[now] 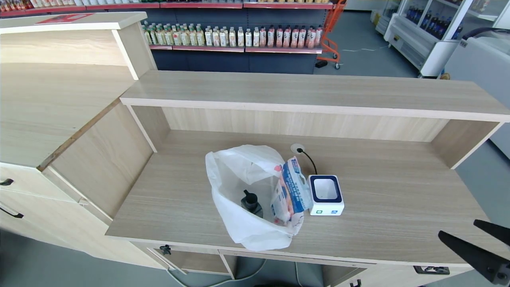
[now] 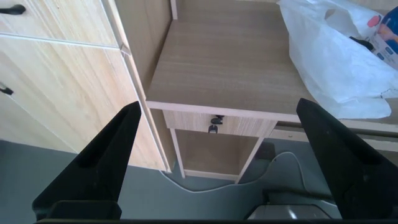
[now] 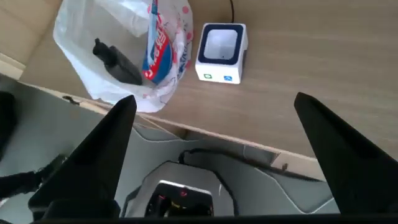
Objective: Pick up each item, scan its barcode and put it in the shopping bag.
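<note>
- The shopping bag [image 1: 229, 211], white and thin, is found on the worktop [image 1: 398, 191] near the middle of its front edge. Its mouth is slack and open upward.
- Two items are held in the bag. A dark pump bottle [image 1: 251, 203] lies low inside it. A blue, white and pink packet [image 1: 293, 191] stands on edge against the bag's right side.
- The scanner [image 1: 326, 195], a white box with a dark-rimmed window facing up, is set just beside the bag on its right. The packet appears to touch it. Its cable [image 1: 308, 159] is led to a port toward the back of the worktop.
- Step in hand: both items seen are already bagged, so the task is judged at or near its end, with the arms drawn off.
- The right gripper [image 3: 212, 99] is held beyond the worktop's front edge, toward its right corner. Its jaws are spread wide and nothing is held.
- The left gripper [image 2: 217, 104] is held off the front left corner, above the worktop's level. Its jaws are likewise wide and empty.
- Next move, as judged: any further item would have to be gripped, shown barcode-down over the scanner window, then lowered through the bag's mouth without the slack rim being dragged shut.
</note>
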Robot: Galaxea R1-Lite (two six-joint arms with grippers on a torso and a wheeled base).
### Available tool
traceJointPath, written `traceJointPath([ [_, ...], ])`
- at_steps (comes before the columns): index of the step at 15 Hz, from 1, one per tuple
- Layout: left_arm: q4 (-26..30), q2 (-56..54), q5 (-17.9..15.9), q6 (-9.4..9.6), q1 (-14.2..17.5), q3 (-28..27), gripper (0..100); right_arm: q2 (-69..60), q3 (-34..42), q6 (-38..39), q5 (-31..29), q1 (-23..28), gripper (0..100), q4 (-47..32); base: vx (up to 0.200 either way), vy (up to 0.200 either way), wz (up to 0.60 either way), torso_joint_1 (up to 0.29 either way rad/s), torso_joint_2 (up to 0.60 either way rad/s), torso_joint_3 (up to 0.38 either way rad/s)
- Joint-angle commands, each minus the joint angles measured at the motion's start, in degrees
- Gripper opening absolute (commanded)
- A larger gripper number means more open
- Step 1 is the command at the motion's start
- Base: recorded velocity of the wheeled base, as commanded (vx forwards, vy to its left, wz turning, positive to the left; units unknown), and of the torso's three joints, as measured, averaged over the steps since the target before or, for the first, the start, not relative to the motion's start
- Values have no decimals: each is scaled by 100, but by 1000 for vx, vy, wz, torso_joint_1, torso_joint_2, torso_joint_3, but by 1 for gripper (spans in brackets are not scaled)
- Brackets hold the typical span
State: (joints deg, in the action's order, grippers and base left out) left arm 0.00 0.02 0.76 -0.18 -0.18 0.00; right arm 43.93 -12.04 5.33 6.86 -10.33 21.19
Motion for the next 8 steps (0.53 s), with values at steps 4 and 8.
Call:
traceJointPath([
  [4, 0, -2, 4, 1, 1, 0, 100, -3954, 1204, -366, -959, 1068, 100, -2110, 0, 0, 0, 0, 0, 0],
  [8, 0, -2, 4, 1, 1, 0, 100, -4393, 1204, -506, -941, 1059, 100, -2119, 0, 0, 0, 0, 0, 0],
])
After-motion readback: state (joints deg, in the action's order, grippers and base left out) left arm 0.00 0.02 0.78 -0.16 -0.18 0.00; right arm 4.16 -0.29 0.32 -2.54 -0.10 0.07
